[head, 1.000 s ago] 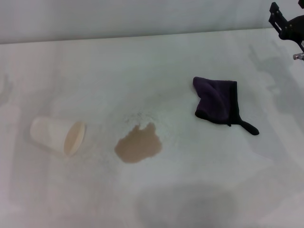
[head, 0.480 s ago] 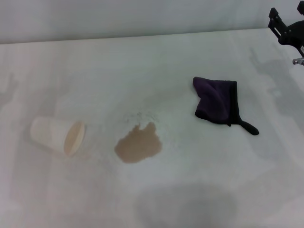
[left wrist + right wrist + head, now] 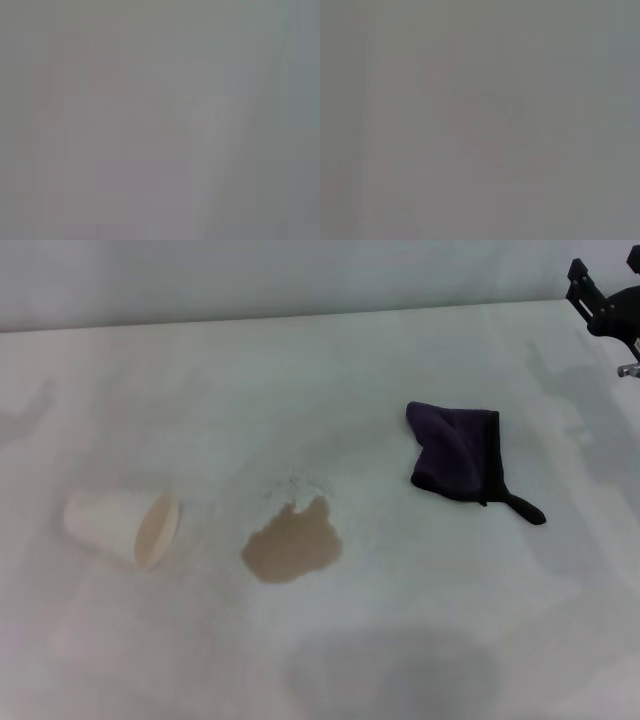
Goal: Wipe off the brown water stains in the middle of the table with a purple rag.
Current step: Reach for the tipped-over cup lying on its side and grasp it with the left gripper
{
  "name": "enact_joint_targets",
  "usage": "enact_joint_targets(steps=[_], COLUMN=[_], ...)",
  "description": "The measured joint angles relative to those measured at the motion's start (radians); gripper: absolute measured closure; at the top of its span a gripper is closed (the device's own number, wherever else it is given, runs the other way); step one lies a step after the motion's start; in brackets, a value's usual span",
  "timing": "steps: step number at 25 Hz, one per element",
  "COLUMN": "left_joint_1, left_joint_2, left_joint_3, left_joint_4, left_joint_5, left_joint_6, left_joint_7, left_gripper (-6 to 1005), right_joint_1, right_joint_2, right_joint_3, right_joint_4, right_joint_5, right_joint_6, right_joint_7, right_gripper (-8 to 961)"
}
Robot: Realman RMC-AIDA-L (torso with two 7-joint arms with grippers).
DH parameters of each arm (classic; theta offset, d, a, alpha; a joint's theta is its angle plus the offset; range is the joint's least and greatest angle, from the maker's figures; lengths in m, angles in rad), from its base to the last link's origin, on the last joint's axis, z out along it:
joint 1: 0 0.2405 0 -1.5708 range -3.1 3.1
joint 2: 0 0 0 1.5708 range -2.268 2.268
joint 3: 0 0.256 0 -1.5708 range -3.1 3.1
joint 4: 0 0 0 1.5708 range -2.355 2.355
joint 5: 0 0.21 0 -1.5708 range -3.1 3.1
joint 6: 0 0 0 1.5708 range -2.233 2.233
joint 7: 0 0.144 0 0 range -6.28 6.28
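From the head view, the table (image 3: 420,640) spreads wide and white, with faint grey smudges on it. Near its middle lies the brown water stains (image 3: 292,548), one flat tan blotch of irregular outline. To the right of it and a little farther back, well apart from it, rests the purple rag (image 3: 455,452), crumpled, with black edging along its right side and a thin black tail trailing toward the near right. On the left, a white paper cup (image 3: 122,527) lies on its side, mouth turned toward the stain, apart from it. At the far right corner the right gripper (image 3: 603,302) hangs above the table's far edge, well away from the rag; only part of it is in view, and its claw is spread. The left gripper does not appear.

Through the left wrist view, only a blank grey field comes across, with nothing recognisable.

Through the right wrist view, the same featureless grey fills the frame.
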State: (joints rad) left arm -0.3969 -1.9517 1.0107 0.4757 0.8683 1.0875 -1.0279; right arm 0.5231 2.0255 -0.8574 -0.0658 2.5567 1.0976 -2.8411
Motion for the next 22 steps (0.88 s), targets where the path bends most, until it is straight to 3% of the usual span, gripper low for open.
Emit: enact_joint_targets(steps=[5,11,16,22], left_joint_1=[0.006,-0.032,-0.137,-0.181], left_joint_2=[0.098,0.187,0.198,0.185], left_joint_3=[-0.012,-0.028,-0.095,-0.095], left_joint_4=[0.236,0.485,0.599,0.685], left_joint_5=[0.344,0.797,1.184,1.348], left_joint_6=[0.007,0.104,0.335,0.454], left_joint_7=[-0.279,-0.566,-0.539,-0.307], left_gripper=[110,112,111,112], right_joint_1=[-0.003,0.028,0.056,0.074], right_joint_2=[0.002,0.003,0.002,0.002], right_joint_3=[0.0,0.001,0.002,0.002], right_joint_4=[0.011,0.037,0.056,0.07], right_joint_5=[0.001,0.001,0.002,0.002], right_joint_6=[-0.001,0.005,0.005,0.007], right_joint_7=[0.029,0.032,0.033,0.056], right_gripper=[186,186,187,186])
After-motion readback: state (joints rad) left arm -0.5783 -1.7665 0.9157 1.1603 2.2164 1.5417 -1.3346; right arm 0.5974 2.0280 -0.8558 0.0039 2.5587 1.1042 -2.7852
